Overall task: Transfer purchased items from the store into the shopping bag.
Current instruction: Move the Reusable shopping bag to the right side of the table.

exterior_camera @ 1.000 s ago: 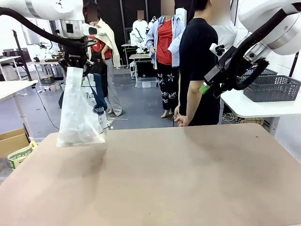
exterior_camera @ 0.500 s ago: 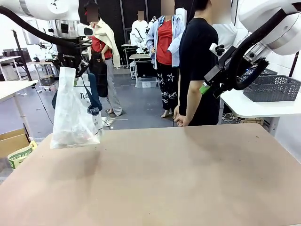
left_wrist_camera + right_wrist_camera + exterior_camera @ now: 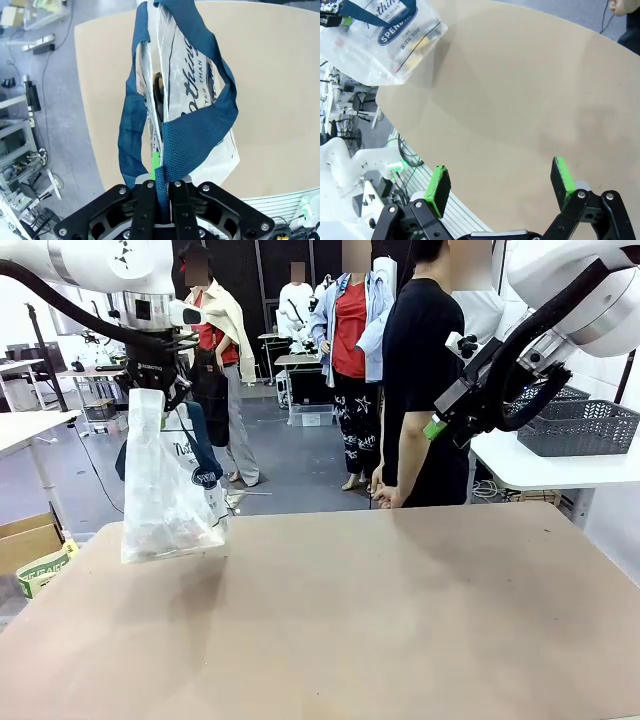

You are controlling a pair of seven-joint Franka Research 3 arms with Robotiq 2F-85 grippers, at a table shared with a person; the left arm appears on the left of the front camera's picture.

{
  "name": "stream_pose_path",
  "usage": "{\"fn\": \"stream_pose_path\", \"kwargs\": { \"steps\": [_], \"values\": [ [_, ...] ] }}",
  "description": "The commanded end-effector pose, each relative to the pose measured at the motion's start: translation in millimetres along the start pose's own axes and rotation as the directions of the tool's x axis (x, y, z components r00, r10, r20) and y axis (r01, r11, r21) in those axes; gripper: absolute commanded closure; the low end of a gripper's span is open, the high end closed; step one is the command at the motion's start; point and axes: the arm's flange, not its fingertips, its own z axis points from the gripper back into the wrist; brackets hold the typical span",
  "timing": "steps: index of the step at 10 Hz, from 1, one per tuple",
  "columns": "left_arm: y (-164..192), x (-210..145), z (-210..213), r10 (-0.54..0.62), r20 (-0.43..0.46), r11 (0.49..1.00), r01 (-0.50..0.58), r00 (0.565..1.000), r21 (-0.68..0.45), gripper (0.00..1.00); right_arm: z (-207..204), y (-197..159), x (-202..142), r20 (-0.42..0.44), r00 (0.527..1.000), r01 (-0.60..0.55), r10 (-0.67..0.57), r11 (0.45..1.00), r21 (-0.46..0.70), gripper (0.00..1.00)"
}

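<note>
The left gripper [image 3: 152,380] hangs high above the far-left corner of the worktop [image 3: 380,610], its fingers [image 3: 150,197] pressed together on a navy strap handle [image 3: 187,142] of the shopping bag [image 3: 165,490]. The bag dangles straight below those fingers, clear of the worktop, its translucent white body sagging toward the bottom. In the left wrist view the strap runs up between the closed fingers, and the second navy handle [image 3: 131,125] loops loose beside it; script lettering shows on the bag's side just beyond the fingers. In the right wrist view the bag sits far off from the right fingers, at the top left, with a navy oval print [image 3: 395,27] and a small yellowish item [image 3: 422,44] visible through the plastic.

The right gripper [image 3: 437,428] is held up at the right side, well apart from the bag, its green-padded fingers [image 3: 440,185] spread wide with nothing between them; bare worktop lies beyond them.

A person [image 3: 420,380] in a black top stands at the far edge of the worktop, arm hanging down. A dark grey lattice basket [image 3: 575,428] rests on a white table behind the right gripper.
</note>
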Motion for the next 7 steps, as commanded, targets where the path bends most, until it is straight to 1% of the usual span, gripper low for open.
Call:
{"fn": "stream_pose_path", "kwargs": {
  "steps": [1, 3, 4, 5, 7],
  "values": [
    [28.9, -0.7, -3.2, 0.022, 0.044, 1.0, -0.022, 0.999, -0.001, 1.0, -0.3, 1.4, 2.8, 0.002, 1.0, 0.019, -0.019, 1.0, 0.0, 0.0],
    [53.7, -5.9, 0.2, 0.091, 0.08, 0.996, -0.091, 0.993, -0.006, 1.0, -0.3, 1.4, 2.8, 0.002, 1.0, 0.019, -0.019, 1.0, 0.0, 0.0],
    [67.3, -7.1, -0.8, 0.105, 0.099, 0.995, -0.104, 0.99, -0.011, 1.0, -0.3, 1.4, 2.8, 0.002, 1.0, 0.019, -0.019, 1.0, 0.0, 0.0],
    [78.8, -9.8, -1.4, 0.115, 0.1, 0.993, -0.114, 0.988, -0.019, 1.0, -0.3, 1.4, 2.8, 0.002, 1.0, 0.019, -0.019, 1.0, 0.0, 0.0],
    [112.9, -15.2, -13.1, 0.139, 0.113, 0.99, -0.137, 0.984, -0.028, 1.0, -0.3, 1.4, 2.8, 0.002, 1.0, 0.019, -0.019, 1.0, 0.0, 0.0]
  ]
}}
